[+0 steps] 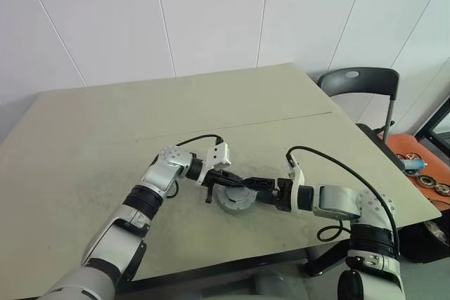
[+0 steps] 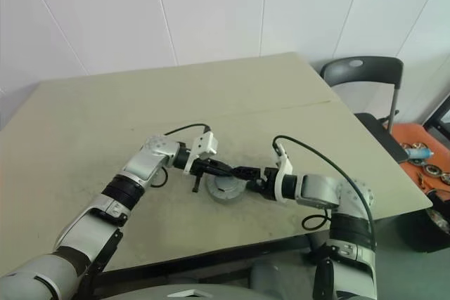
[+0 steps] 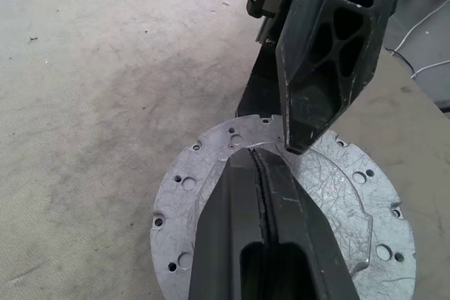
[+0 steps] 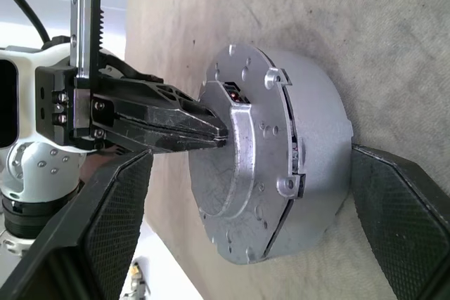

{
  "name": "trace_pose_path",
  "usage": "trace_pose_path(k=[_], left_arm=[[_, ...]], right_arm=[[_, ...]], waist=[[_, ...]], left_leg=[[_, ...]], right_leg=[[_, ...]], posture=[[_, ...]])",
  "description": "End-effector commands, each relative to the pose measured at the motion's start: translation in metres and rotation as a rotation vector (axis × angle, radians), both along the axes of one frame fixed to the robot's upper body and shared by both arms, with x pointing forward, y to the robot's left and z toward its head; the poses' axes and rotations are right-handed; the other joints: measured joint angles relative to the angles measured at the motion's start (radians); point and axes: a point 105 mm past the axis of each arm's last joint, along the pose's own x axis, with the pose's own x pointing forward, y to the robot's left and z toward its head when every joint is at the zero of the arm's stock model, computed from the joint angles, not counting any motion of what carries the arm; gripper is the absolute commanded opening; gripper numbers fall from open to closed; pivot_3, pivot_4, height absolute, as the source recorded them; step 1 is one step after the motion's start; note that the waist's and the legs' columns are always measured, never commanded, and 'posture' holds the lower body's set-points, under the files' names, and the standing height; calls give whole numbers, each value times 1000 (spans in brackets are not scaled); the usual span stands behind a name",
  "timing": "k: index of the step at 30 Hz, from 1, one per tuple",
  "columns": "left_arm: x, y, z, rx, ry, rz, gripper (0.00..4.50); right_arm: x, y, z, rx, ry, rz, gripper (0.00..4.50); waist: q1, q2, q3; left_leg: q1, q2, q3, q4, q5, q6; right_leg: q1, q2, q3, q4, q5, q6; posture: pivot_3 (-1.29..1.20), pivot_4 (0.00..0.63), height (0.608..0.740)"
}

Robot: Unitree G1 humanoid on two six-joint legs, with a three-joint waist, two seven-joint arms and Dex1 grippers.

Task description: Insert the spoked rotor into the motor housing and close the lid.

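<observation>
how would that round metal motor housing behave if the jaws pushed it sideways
The motor housing looks like solid metal, so probably stiff and heavy for its size. It lies flat and squat on the table, so it would likely slide rather than tip or roll. Its smooth rim may slip.

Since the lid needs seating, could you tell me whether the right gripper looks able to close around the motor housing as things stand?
Probably yes: the right gripper is open with a finger on each side of the motor housing, and the shut left gripper rests only on the lid.

No text, label, brand, number or sign can be read anywhere.
</observation>
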Motion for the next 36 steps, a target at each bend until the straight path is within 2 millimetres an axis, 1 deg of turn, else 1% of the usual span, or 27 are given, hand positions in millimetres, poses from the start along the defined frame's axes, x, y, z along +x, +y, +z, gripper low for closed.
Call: trace_pose_path(k=[1, 6, 9, 11, 13, 20, 23, 26, 28, 30, 31, 33, 36], left_arm=[[0, 16, -16, 85, 30, 16, 0], [0, 17, -16, 86, 32, 12, 0], [0, 17, -17, 85, 33, 9, 0], [-1, 16, -17, 85, 34, 8, 0], [-1, 16, -17, 83, 35, 8, 0], [-1, 17, -18, 80, 34, 13, 0], [5, 17, -12, 39, 38, 53, 0], [17, 15, 3, -68, 68, 144, 0], [30, 15, 21, -189, 117, 244, 0], [47, 23, 44, -343, 222, 384, 0], [50, 26, 50, -381, 256, 419, 0], [53, 34, 55, -423, 311, 469, 0], [56, 58, 56, -489, 403, 574, 0]], right_arm=[[-17, 23, -4, 44, 34, 119, 3681], [-19, 25, -2, 55, 24, 127, 2168], [-18, 25, -2, 58, 22, 125, 1884], [-19, 25, -2, 60, 22, 126, 1440], [-19, 25, -2, 62, 22, 125, 1412], [-18, 24, -6, 32, 30, 122, 1410], [-18, 24, -6, 32, 32, 116, 1410], [-14, 24, -5, 55, 30, 83, 1410], [-8, 24, -3, 77, 25, 43, 1410], [-7, 27, -6, 94, 38, 8, 1410], [-7, 28, -6, 99, 42, 0, 1410], [-6, 31, -6, 115, 43, -17, 1410], [8, 31, 0, 156, 37, -102, 1410]], waist=[[0, 0, 0], [-2, 1, 1], [-2, 2, 1], [-1, 4, 2], [-1, 6, 3], [0, 6, 3], [0, 6, 3], [0, 6, 3], [-1, 5, 4], [-3, 4, 5], [-4, 4, 5], [-4, 4, 5], [-7, 5, 6]], left_leg=[[0, 0, 0, 0, 0, 0], [-1, 0, 1, 0, 0, 0], [0, 1, 1, 0, 0, 0], [0, 3, 1, 1, 0, 0], [0, 3, 2, 1, 0, 0], [0, 4, 2, 1, 0, 0], [0, 4, 2, 1, 0, 0], [0, 4, 2, 2, 0, 0], [-1, 4, 2, 2, 0, 0], [-2, 5, 2, 2, 0, 0], [-3, 6, 2, 2, 0, 0], [-4, 9, 2, 2, 0, 0], [-4, 11, 2, 1, 0, 0]], right_leg=[[0, 0, 0, 0, 0, 0], [-1, 0, 0, 0, 0, 0], [-1, 1, 1, 1, 0, 0], [-2, 2, 0, 2, 0, 0], [-2, 3, 0, 3, 0, 0], [-3, 5, 0, 5, 0, 0], [-3, 5, 0, 6, 0, 0], [-4, 5, 0, 7, 0, 0], [-5, 5, 0, 7, 0, 0], [-8, 5, 0, 9, 0, 0], [-10, 6, 0, 10, 0, 0], [-12, 10, 0, 10, 0, 0], [-13, 13, 0, 10, 0, 0]], posture=[[0, 0, 740], [0, 0, 740], [0, 0, 740], [0, 0, 740], [0, 0, 740], [0, 0, 740], [0, 0, 740], [0, 0, 740], [0, 0, 740], [0, 0, 740], [0, 0, 740], [0, 0, 740], [0, 0, 740]])
